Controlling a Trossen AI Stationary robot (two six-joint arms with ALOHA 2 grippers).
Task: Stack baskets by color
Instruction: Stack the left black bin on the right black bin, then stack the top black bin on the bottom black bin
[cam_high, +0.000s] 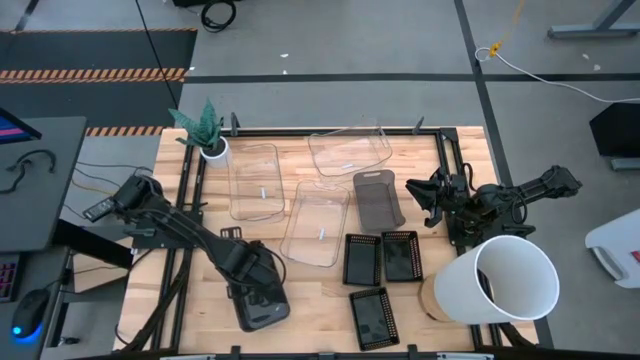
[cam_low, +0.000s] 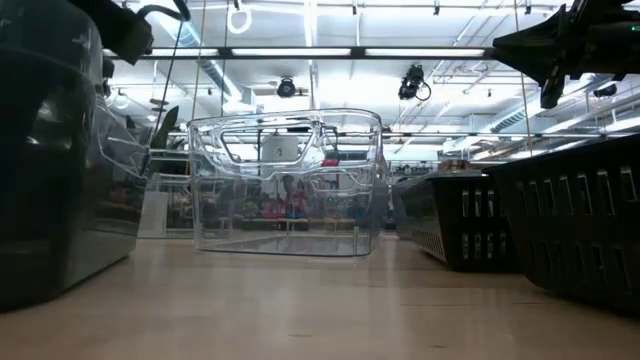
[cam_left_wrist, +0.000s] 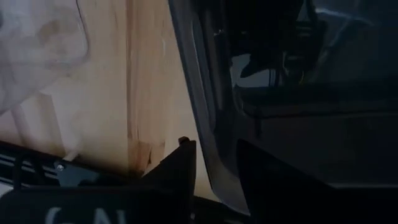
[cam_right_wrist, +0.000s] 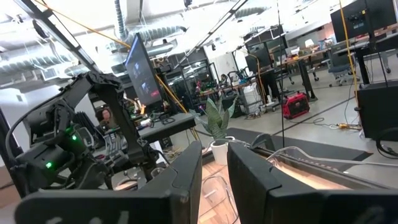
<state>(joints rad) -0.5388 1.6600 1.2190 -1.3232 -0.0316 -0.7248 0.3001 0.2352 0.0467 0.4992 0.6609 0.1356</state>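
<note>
Left gripper (cam_high: 262, 303) straddles the grey basket's (cam_high: 258, 312) rim (fingers parted, near left), other grey basket (cam_high: 379, 198) far right.

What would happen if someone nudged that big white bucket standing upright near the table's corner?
The white bucket stands upright with its open mouth showing, so a sideways nudge would probably slide or tip it. It looks empty and thin-walled, so likely light for its size. It sits near the table edge, so it might fall off.
</note>
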